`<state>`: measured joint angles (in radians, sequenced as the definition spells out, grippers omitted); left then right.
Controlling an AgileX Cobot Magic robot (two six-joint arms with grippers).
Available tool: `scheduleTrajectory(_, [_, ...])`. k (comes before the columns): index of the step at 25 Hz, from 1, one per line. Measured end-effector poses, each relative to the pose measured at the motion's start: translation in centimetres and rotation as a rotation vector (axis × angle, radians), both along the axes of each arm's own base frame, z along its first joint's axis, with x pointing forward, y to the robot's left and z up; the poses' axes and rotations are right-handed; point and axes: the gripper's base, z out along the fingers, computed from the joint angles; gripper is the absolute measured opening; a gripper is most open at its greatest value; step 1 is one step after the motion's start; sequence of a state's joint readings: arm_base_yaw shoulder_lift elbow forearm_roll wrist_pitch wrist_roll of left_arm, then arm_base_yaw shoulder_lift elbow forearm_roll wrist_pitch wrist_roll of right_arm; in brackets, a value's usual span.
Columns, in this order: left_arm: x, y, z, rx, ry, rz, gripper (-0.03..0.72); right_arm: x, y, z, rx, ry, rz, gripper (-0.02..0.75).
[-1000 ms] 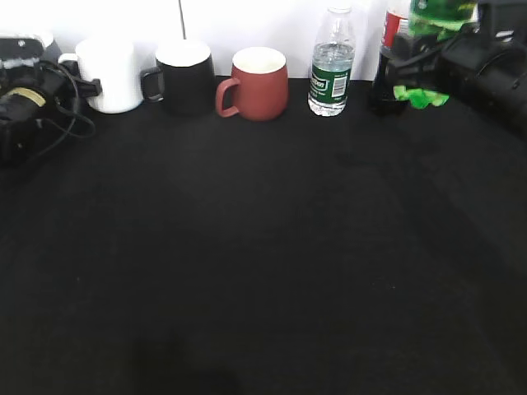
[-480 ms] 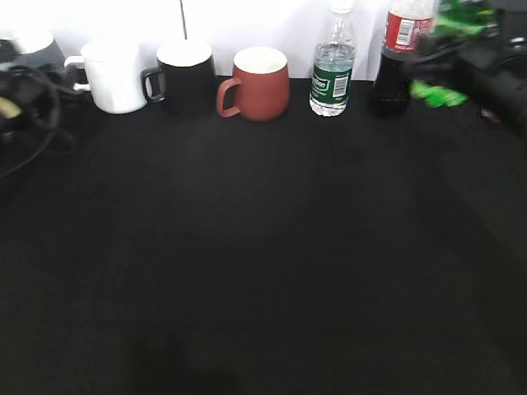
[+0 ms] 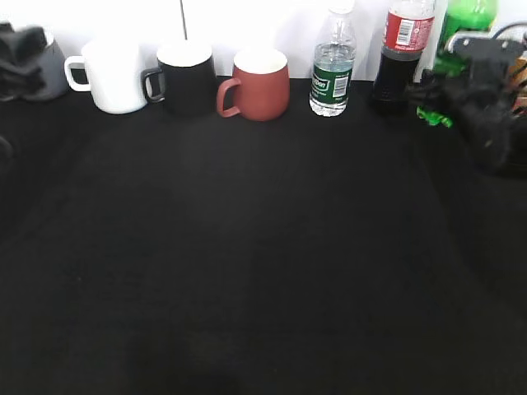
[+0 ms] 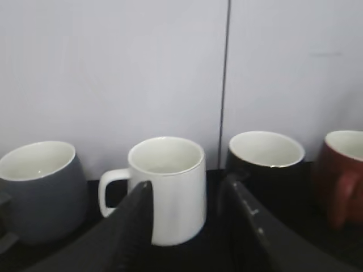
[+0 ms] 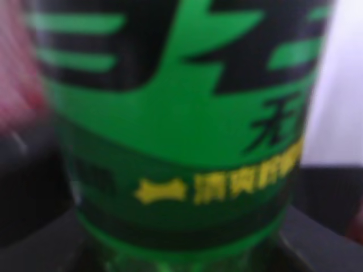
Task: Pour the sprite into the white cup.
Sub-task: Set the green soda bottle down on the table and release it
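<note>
The white cup (image 3: 115, 78) stands at the back left, handle to the left. In the left wrist view the white cup (image 4: 170, 170) stands just beyond my open left gripper (image 4: 187, 190), centred between the two dark fingers. In the exterior view my left arm (image 3: 18, 58) is a dark shape at the far left edge. The sprite (image 3: 468, 18) is at the back right, with its green base showing under my right gripper (image 3: 461, 86), which wraps its middle. In the right wrist view the sprite (image 5: 181, 113) fills the frame between the fingers of my right gripper (image 5: 181, 258).
A grey mug (image 3: 48, 72), a black mug (image 3: 185, 78), a red mug (image 3: 257, 82), a clear water bottle (image 3: 332, 70) and a cola bottle (image 3: 401, 58) stand in a row along the back wall. Black cloth (image 3: 263, 263) covers the table.
My left arm has drawn back to the left, away from the white cup. My right gripper has moved right with the sprite and uncovered the cola bottle.
</note>
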<state>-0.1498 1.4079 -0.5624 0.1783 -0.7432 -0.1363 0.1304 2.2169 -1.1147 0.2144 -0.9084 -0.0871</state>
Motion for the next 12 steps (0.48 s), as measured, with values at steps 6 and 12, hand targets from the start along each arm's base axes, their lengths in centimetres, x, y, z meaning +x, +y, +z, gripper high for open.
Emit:
scheduleTrajectory(6, [-0.2,0.1,-0.1,0.007,0.024,0.004,0.320,0.3,-2.0,-1.8,-0.008,-0.097,-0.028,0.387])
scheduleTrajectory(12, [-0.2,0.1,-0.2,0.011,0.033,0.004,0.320,0.3,-1.7,-2.1,-0.007,-0.131,0.008,0.543])
